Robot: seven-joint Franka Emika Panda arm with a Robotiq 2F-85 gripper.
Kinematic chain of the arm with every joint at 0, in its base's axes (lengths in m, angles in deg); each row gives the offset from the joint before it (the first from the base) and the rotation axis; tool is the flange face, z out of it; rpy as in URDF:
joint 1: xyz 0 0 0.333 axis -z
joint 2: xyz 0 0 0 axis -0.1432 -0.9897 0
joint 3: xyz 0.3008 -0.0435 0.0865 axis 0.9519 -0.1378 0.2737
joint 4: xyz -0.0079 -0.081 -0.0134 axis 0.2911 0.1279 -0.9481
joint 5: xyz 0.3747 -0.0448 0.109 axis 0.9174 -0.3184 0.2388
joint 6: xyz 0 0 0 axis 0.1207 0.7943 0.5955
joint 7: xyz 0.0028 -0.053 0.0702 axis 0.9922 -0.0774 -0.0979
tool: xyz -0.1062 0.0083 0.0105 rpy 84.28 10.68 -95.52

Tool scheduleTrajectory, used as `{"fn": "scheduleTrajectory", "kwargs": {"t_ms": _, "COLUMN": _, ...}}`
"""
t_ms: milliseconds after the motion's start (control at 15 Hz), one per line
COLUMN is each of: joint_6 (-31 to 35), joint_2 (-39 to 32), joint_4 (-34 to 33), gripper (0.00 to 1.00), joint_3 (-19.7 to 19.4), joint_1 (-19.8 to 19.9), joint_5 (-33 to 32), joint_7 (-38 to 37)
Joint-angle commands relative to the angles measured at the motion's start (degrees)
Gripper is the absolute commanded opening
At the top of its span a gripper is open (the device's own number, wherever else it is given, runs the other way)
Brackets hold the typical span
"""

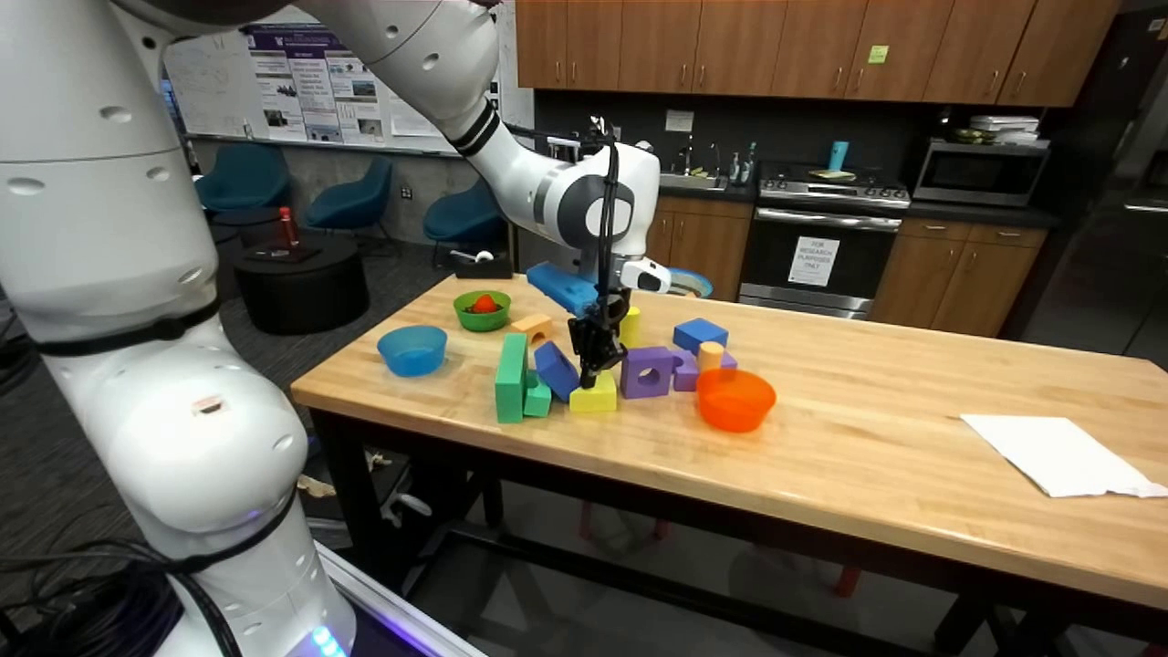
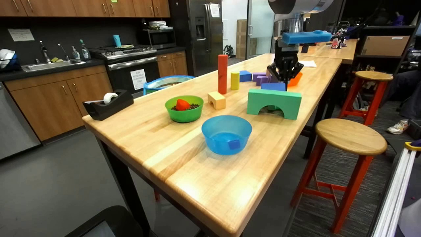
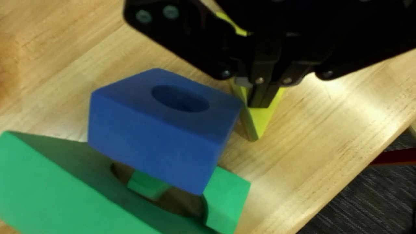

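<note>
- Gripper (image 3: 261,101) points down over the table (image 1: 867,392), fingers pressed together, tips at the yellow block (image 1: 594,399); whether they touch it cannot be told.
- The yellow block lies near the table's long edge, just beside the purple block (image 1: 630,376) with a round hole.
- The tilted blue block (image 3: 159,130), also holed, is on the other side, one corner close to the fingertips.
- The small green block (image 3: 227,198) lies low beside it, partly hidden in the wrist view; the big green arch (image 2: 274,97) stands upright near both.
- In an exterior view, the blue bowl (image 2: 217,143) and the green bowl (image 2: 185,116) stand toward the table's end; the green one holds a red piece (image 2: 183,104) and dark bits (image 2: 194,106).
- The red cylinder (image 2: 222,74) and yellow cylinder (image 2: 235,80) stand upright near each other.
- The orange bowl (image 1: 735,411) is past the purple block in an exterior view.
</note>
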Motion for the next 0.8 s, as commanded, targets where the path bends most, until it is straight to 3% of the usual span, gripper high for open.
{"fn": "scheduleTrajectory", "kwargs": {"t_ms": 0, "joint_6": 0.19, "joint_2": -0.58, "joint_4": -0.89, "gripper": 0.00, "joint_3": -0.50, "joint_1": 0.46, "joint_5": -0.03, "joint_7": 0.31}}
{"fn": "scheduleTrajectory", "kwargs": {"t_ms": 733, "joint_6": 1.51, "joint_2": -0.19, "joint_4": -1.38, "gripper": 0.00, "joint_3": -1.41, "joint_1": 1.11, "joint_5": -0.04, "joint_7": 0.33}}
